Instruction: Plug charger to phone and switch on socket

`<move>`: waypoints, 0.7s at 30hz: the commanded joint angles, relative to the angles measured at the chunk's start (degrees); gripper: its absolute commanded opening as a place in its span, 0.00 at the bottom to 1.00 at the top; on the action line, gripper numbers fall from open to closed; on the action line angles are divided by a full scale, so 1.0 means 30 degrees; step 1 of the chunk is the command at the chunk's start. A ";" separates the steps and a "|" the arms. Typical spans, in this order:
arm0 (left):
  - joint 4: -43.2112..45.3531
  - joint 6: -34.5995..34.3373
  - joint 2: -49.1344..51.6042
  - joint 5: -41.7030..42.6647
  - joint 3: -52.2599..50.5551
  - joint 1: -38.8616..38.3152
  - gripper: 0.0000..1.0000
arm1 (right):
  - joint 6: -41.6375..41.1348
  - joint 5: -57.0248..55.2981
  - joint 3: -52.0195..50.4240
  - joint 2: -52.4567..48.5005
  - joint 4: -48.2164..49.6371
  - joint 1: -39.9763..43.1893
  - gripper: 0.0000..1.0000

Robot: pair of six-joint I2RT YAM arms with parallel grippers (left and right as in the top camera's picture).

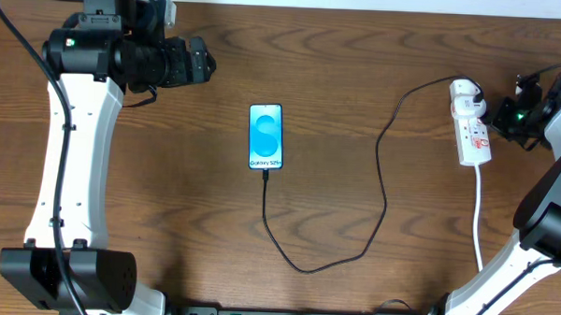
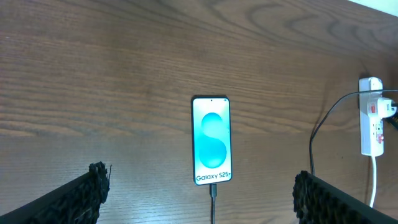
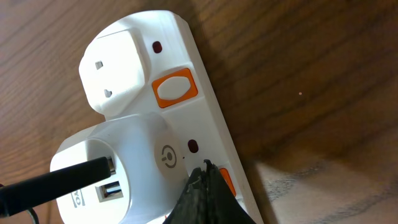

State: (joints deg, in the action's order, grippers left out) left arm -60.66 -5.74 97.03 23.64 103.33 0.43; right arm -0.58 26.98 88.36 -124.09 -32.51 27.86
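Note:
The phone (image 1: 266, 136) lies flat mid-table, its blue screen lit with "Galaxy S25+" text; it also shows in the left wrist view (image 2: 211, 140). The black charger cable (image 1: 383, 180) has its tip in the phone's bottom edge (image 2: 213, 189) and loops right to a white USB adapter (image 3: 112, 168) in the white power strip (image 1: 472, 127). My right gripper (image 3: 207, 171) is shut, its tip against the strip beside an orange switch (image 3: 226, 182). My left gripper (image 2: 199, 186) is open and empty, held above the table to the left of the phone's top end.
A second orange switch (image 3: 175, 88) and a white plug (image 3: 115, 74) sit on the strip. The strip's white cord (image 1: 478, 216) runs toward the front edge. The strip also shows in the left wrist view (image 2: 372, 118).

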 commanded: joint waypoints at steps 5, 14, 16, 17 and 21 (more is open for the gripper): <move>-0.0058 0.0182 -0.0138 -0.0095 -0.0044 -0.0007 0.96 | 0.0357 0.1107 -0.0029 -0.0364 -0.0612 -0.1078 0.01; -0.0066 0.0182 -0.0138 -0.0095 -0.0044 -0.0007 0.96 | 0.0357 0.1100 -0.0029 -0.0364 -0.1180 -0.1639 0.01; -0.0066 0.0182 -0.0138 -0.0095 -0.0044 -0.0007 0.96 | 0.0357 0.1107 -0.0036 -0.0364 -0.1326 -0.1741 0.01; -0.0066 0.0182 -0.0138 -0.0095 -0.0044 -0.0007 0.96 | 0.0357 0.1107 -0.0036 -0.0364 -0.1384 -0.1800 0.01; -0.0066 0.0182 -0.0138 -0.0095 -0.0044 -0.0007 0.96 | 0.0357 0.1115 -0.0066 -0.0364 -0.1457 -0.2157 0.01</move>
State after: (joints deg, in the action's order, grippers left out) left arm -60.66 -5.74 97.03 23.64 103.33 0.43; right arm -0.58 23.53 89.45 -124.03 -35.05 26.50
